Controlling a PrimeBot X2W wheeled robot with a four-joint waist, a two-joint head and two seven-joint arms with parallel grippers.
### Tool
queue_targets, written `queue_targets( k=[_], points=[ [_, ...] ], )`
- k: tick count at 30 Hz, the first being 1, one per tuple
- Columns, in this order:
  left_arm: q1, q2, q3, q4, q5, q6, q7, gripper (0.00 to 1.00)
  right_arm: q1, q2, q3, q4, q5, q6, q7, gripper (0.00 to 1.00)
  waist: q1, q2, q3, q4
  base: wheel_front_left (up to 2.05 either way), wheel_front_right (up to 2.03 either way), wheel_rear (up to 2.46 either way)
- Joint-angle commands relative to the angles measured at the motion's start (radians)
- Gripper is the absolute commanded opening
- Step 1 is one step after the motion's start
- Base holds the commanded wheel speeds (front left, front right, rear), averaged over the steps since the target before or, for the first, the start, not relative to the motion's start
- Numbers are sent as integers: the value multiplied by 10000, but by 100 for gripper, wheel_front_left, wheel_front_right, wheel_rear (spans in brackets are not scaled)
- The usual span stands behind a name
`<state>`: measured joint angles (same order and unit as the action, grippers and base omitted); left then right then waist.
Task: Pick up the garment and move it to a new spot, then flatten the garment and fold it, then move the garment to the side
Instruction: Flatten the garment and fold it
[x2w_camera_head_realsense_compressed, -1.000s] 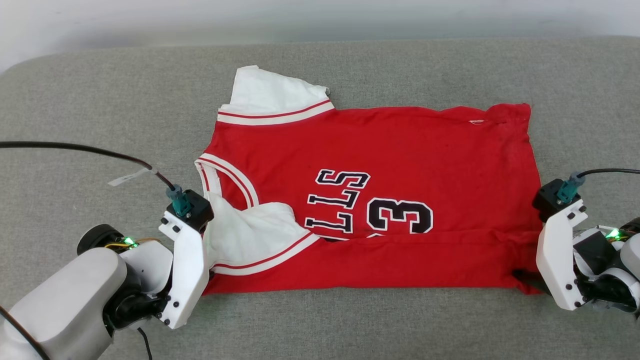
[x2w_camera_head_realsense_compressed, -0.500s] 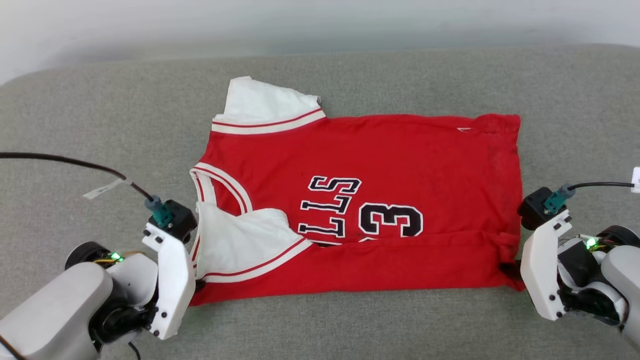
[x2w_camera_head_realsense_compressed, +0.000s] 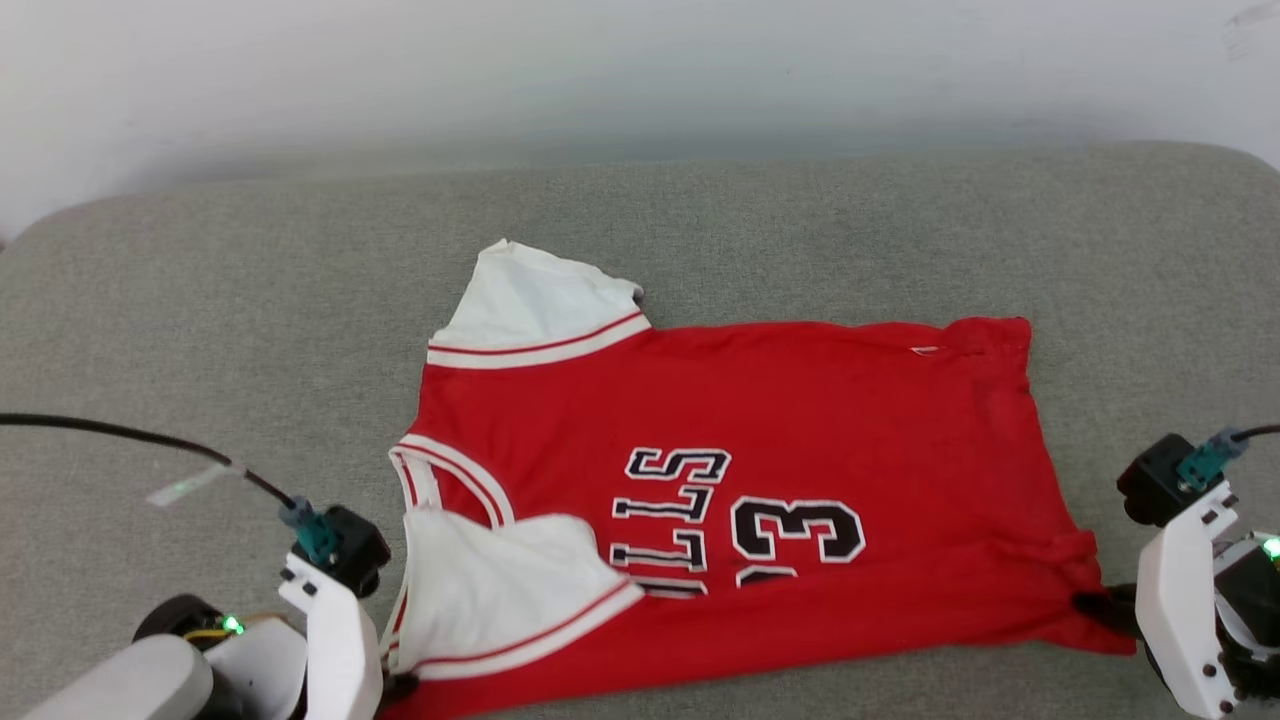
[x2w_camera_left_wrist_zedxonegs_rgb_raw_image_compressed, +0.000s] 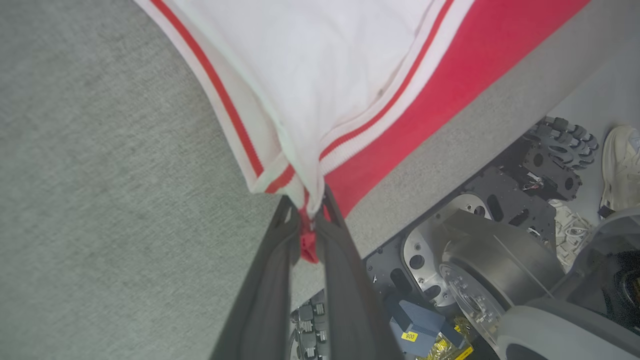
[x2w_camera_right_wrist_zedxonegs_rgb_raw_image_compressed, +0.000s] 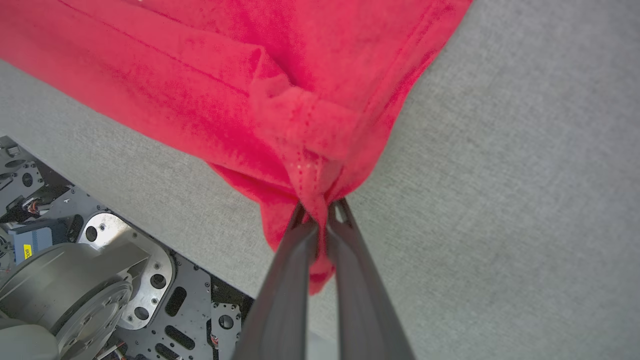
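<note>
- A black cable (x2w_camera_head_realsense_compressed: 120, 435) runs in from the left edge to the left arm's wrist, above the grey padded surface (x2w_camera_head_realsense_compressed: 200, 330).
- The left gripper (x2w_camera_left_wrist_zedxonegs_rgb_raw_image_compressed: 307, 200) sits at the lower left of the head view. Its two dark fingers (x2w_camera_left_wrist_zedxonegs_rgb_raw_image_compressed: 270, 280) are pressed together on the garment's near shoulder corner, where white striped trim and red cloth meet.
- In the left wrist view, the robot's wheeled base (x2w_camera_left_wrist_zedxonegs_rgb_raw_image_compressed: 500, 260) and a pale shoe (x2w_camera_left_wrist_zedxonegs_rgb_raw_image_compressed: 620, 165) lie below the surface's edge.
- The garment (x2w_camera_head_realsense_compressed: 760, 440) lies spread across the middle of the surface, neck to the left and hem to the right.
- The far sleeve (x2w_camera_head_realsense_compressed: 530, 300) lies flat, pointing toward the wall (x2w_camera_head_realsense_compressed: 600, 80). The near sleeve (x2w_camera_head_realsense_compressed: 500, 590) is turned in over the chest.
- The striped neck trim (x2w_camera_head_realsense_compressed: 450, 480) curves between the two sleeves.
- The black letters (x2w_camera_head_realsense_compressed: 670, 520) and the number 3 (x2w_camera_head_realsense_compressed: 795, 530) read sideways, and a fold of red cloth along the near edge covers their lowest part.
- The hem (x2w_camera_head_realsense_compressed: 1035, 420) runs along the right side and creases toward its near corner.
- The right gripper (x2w_camera_right_wrist_zedxonegs_rgb_raw_image_compressed: 320, 207) has its fingers closed tight on that bunched near hem corner, at the lower right of the head view.
</note>
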<state>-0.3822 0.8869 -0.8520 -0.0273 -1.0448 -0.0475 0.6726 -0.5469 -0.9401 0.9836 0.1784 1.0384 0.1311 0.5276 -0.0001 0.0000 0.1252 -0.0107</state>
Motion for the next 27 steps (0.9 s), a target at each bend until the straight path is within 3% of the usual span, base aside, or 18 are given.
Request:
queue_targets(
  k=[1, 3, 4, 5, 6, 13, 14, 18, 22, 27],
  points=[
    [204, 54, -40, -26, -47, 69, -63, 0, 158, -80, -46, -6, 40, -7, 1, 0, 1, 0, 45, -20, 0, 0, 0],
    [436, -53, -149, 126, 127, 217, -266, 0, 567, 340, -275, 565, -100, -8, -86, 0, 1, 0, 399, -92, 0, 0, 0],
    [392, -108, -103, 226, 184, 279, -384, 0, 575, 493, -376, 712, -137, -7, -198, 31, 1, 0, 429, -88, 0, 0, 0],
    [312, -146, -81, 294, 322, 308, -503, 53, 605, 620, -444, 843, -203, -7, -316, 100, 1, 0, 443, -78, 0, 0, 0],
    [255, -183, -88, 397, 391, 321, -572, 100, 638, 732, -504, 922, -293, -7, -474, 100, 1, 0, 430, -66, 0, 0, 0],
    [-212, 94, 369, 408, 520, 268, -1019, 100, 658, 1103, -1456, 952, -1451, -7, -2776, 100, 1, 0, -146, 14, 0, 0, 0],
    [-640, 274, 705, 288, 851, 261, -1448, 100, 720, 1453, -2400, 1027, -2084, -7, -4081, 100, 1, 0, -280, -31, 0, 0, 0],
    [-1449, 187, 1121, 473, 1518, 376, -2199, 100, 1034, 2251, -4158, 1190, -2901, -5, -5550, 100, 1, 0, -169, -135, 0, 0, 0],
    [-2458, -66, 1466, 971, 1902, 373, -2524, 100, 1533, 3022, -5917, 776, -4069, -5, -6450, 100, 1, 0, 328, -322, 0, 0, 0],
    [-4028, -348, 1764, 1582, 2045, 159, -2149, 100, 2463, 4379, -8136, -567, -5542, -5, -7010, 100, 1, 0, 1312, -587, 0, 0, 0]
  ],
)
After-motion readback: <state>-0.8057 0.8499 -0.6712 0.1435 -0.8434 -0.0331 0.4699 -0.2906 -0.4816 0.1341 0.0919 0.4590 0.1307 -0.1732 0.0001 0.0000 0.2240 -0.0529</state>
